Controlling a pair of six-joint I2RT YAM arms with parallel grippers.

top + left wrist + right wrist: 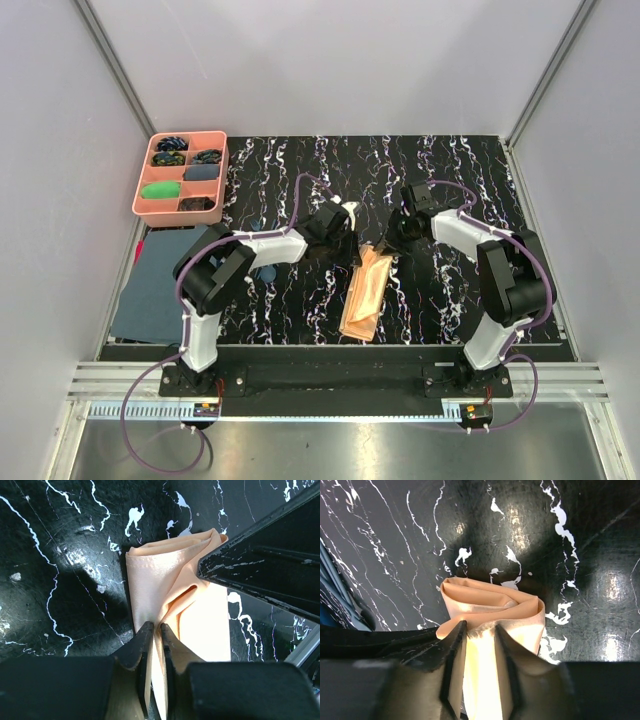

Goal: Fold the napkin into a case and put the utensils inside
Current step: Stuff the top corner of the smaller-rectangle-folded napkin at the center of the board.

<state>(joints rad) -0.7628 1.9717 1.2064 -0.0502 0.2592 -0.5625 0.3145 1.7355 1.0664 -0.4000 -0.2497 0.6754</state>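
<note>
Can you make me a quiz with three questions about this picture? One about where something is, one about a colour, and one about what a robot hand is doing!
1. Where is the pink tray?
A) far back on the left
B) near the front on the right
C) in the middle

2. What colour is the napkin?
A) green
B) white
C) peach-orange

3. What is the left gripper doing?
A) holding a spoon
B) pinching the napkin
C) hanging wide open

Answers: 1 A, the top view shows it in the far left corner. 2 C, every view shows shiny peach-orange fabric. 3 B, its jaws are closed on a fold.
</note>
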